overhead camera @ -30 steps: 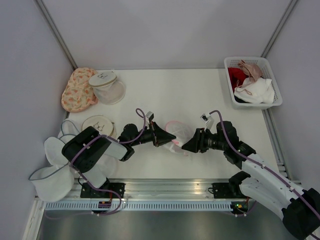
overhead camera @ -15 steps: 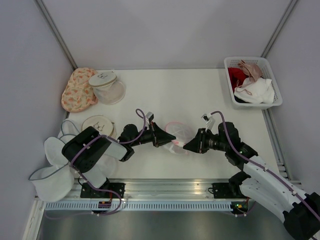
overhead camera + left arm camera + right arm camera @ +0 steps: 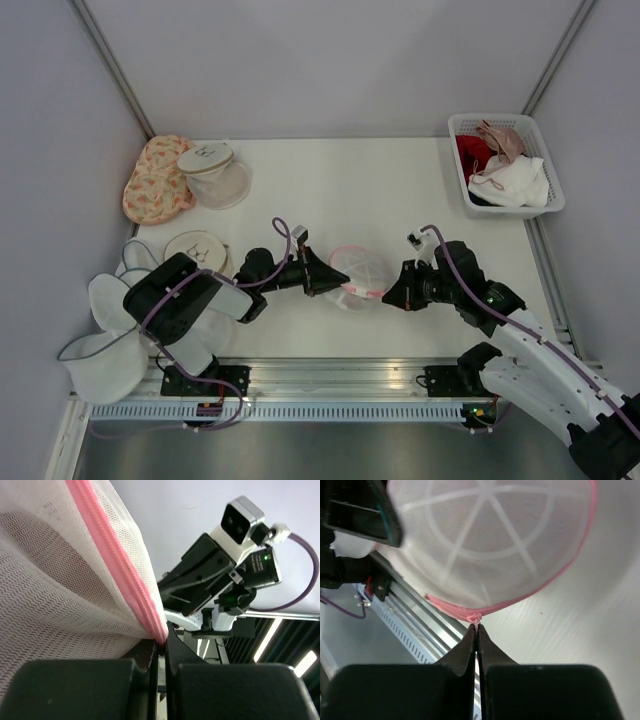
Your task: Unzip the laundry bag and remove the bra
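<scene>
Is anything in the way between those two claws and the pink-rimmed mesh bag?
Nothing visible. The left gripper pinches the pink rim of the laundry bag, and the right gripper is shut on the rim a short way to the right.

The white table (image 3: 340, 190) bears a basket (image 3: 510, 211) (far right), floral pouch (image 3: 152, 185) and mesh dome (image 3: 215, 172).

No text, brand, number or sign can be read in any view. The white top of the clear mesh dome (image 3: 205, 157) at the far left and the pale round disc (image 3: 197, 247) nearer on the left each carry faint dark marks, too small to make out as letters
</scene>
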Tool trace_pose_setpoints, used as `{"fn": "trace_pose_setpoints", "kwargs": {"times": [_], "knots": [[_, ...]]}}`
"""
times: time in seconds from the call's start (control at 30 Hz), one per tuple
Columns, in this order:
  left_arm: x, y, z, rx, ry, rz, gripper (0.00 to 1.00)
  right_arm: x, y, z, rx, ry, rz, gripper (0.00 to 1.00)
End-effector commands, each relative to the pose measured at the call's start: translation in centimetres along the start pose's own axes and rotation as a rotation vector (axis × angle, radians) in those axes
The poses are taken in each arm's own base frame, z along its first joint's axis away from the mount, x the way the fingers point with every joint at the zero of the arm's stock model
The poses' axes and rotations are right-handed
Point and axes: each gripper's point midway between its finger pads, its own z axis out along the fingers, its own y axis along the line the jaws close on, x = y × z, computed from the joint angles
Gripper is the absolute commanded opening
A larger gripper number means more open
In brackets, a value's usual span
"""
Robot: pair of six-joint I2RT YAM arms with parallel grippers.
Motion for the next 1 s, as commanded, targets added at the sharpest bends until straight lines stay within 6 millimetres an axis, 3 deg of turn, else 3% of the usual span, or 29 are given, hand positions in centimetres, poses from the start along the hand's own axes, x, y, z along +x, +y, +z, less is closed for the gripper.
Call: {"fn": "trace_pose_setpoints", "kwargs": {"times": [0.0, 0.17, 0.33, 0.4, 0.57, 0.6, 0.67, 0.7, 0.8, 0.83, 0.87, 0.9, 0.93, 0.97], "knots": [[1.3, -7.3, -1.4, 0.302, 0.073, 0.277, 0.02, 0.4, -2.9, -1.0, 0.202, 0.047, 0.016, 0.01], [2.7, -8.4, -2.0, 0.325, 0.184, 0.339, 0.02, -1.0, -5.9, -1.3, 0.412, 0.022, 0.060, 0.01], [4.7, -10.5, -2.6, 0.363, 0.348, 0.432, 0.02, -2.5, -6.4, -1.2, 0.461, -0.023, 0.065, 0.00], [5.4, -10.2, -2.8, 0.345, 0.431, 0.437, 0.02, -3.3, -6.5, -1.5, 0.481, -0.056, 0.057, 0.00], [4.8, -9.9, -1.9, 0.310, 0.528, 0.424, 0.02, -4.5, -5.8, -2.4, 0.472, -0.100, 0.028, 0.00], [4.0, -8.7, -1.2, 0.258, 0.533, 0.362, 0.02, -4.7, -5.5, -2.5, 0.461, -0.108, 0.027, 0.01], [2.5, -8.0, 0.0, 0.234, 0.522, 0.395, 0.03, -4.9, -5.1, -2.7, 0.447, -0.117, 0.023, 0.01], [1.5, -7.1, 0.6, 0.203, 0.511, 0.375, 0.16, -4.9, -4.9, -2.7, 0.440, -0.118, 0.026, 0.01], [-2.1, -5.2, 2.1, 0.100, 0.429, 0.364, 0.42, -4.9, -4.9, -2.9, 0.442, -0.117, 0.025, 0.00], [-4.2, -3.4, 2.8, -0.006, 0.367, 0.343, 0.55, -4.9, -4.9, -3.0, 0.442, -0.119, 0.026, 0.00], [-5.1, -3.0, 3.0, -0.054, 0.333, 0.365, 0.75, -4.8, -4.9, -3.0, 0.444, -0.116, 0.028, 0.00], [-5.9, -2.0, 3.0, -0.134, 0.299, 0.365, 0.82, -4.8, -4.9, -3.0, 0.442, -0.116, 0.027, 0.00], [-8.8, -2.6, 3.8, -0.213, 0.188, 0.530, 0.86, -4.8, -4.9, -3.0, 0.441, -0.116, 0.030, 0.01], [-8.7, -0.8, 2.9, -0.345, 0.180, 0.464, 0.91, -4.8, -4.9, -3.0, 0.440, -0.117, 0.030, 0.00]]}}
